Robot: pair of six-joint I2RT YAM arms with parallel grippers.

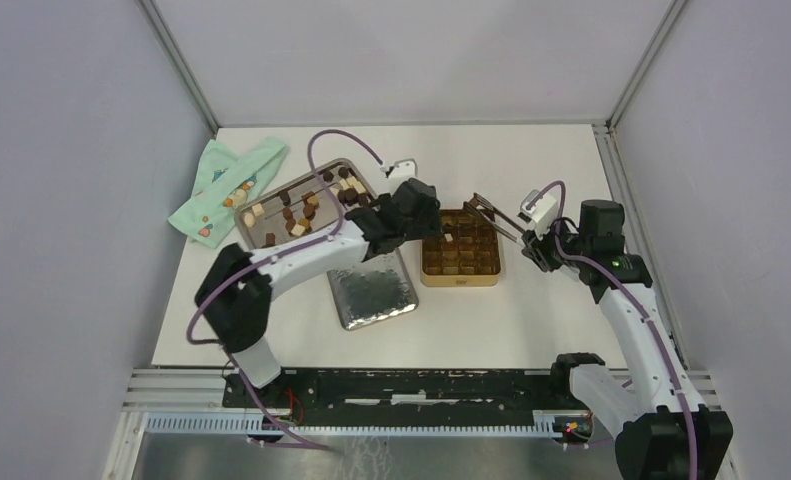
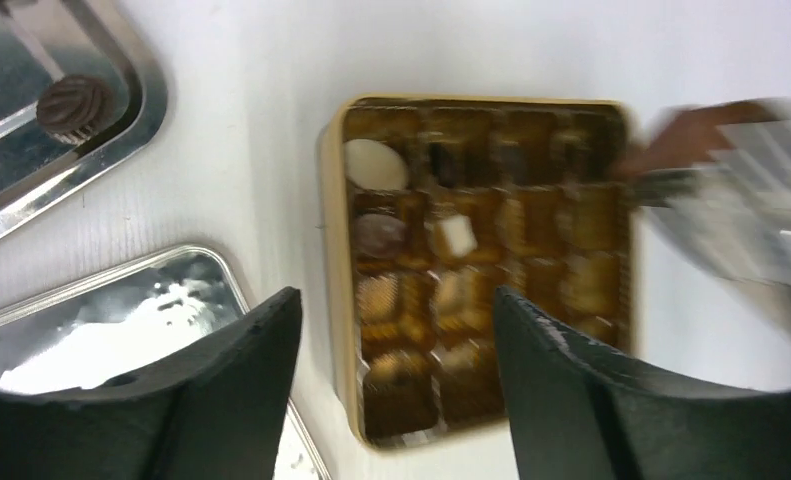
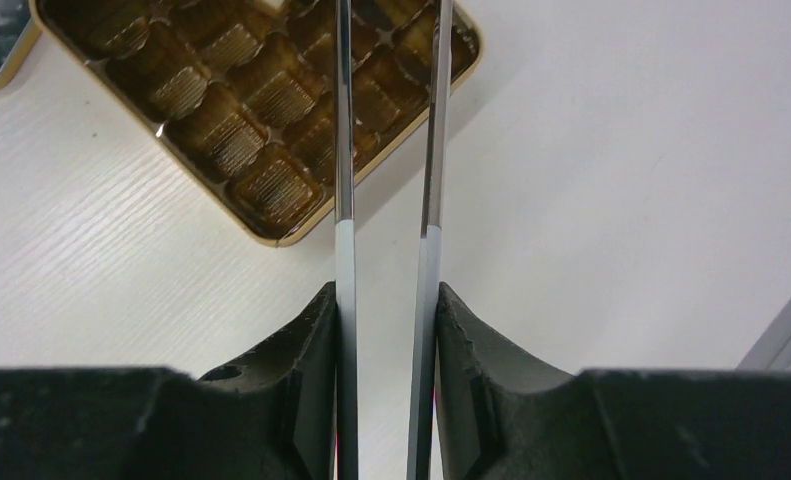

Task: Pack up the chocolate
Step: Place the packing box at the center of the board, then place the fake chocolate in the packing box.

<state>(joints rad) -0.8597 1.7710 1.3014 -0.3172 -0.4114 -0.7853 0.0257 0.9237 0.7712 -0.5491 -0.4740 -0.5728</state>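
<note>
Several chocolate pieces [image 1: 301, 205], dark, brown and cream, lie on a metal tray [image 1: 254, 238] at the left. The gold tin [image 1: 460, 273] sits mid-table, and its brown insert holds a white square chocolate [image 2: 458, 236], a white oval one [image 2: 375, 163] and a dark round one [image 2: 379, 234]. My left gripper [image 2: 396, 300] hovers over the tin's left side [image 2: 333, 300], open, with nothing between its fingers. My right gripper [image 3: 386, 295] is shut on metal tongs [image 3: 344, 150], whose tips reach over the tin's far right corner [image 3: 281, 238].
The tin's lid [image 1: 374, 290] lies silver side up just left of the tin. A teal patterned cloth [image 1: 226, 190] lies at the back left beside the tray. One dark chocolate [image 2: 74, 103] shows on the tray's corner [image 2: 143, 110]. Grey walls enclose the table.
</note>
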